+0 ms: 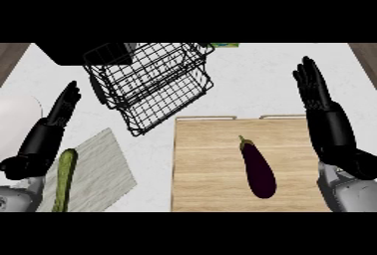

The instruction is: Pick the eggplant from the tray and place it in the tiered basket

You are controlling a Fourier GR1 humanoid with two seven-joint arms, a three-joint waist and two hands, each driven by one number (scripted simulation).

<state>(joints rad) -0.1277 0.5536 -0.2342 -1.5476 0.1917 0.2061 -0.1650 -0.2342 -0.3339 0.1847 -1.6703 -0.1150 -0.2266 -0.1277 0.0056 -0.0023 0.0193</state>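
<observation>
White counter top seen from above: wooden tray at near right with the dark purple eggplant lying on it, stem pointing far, untouched by either hand. Black wire tiered basket stands far, left of centre, well apart from the eggplant; a green cucumber lies on a grey cloth at near left. Left hand at left edge and right hand at right edge both have straight fingers, holding nothing.
</observation>
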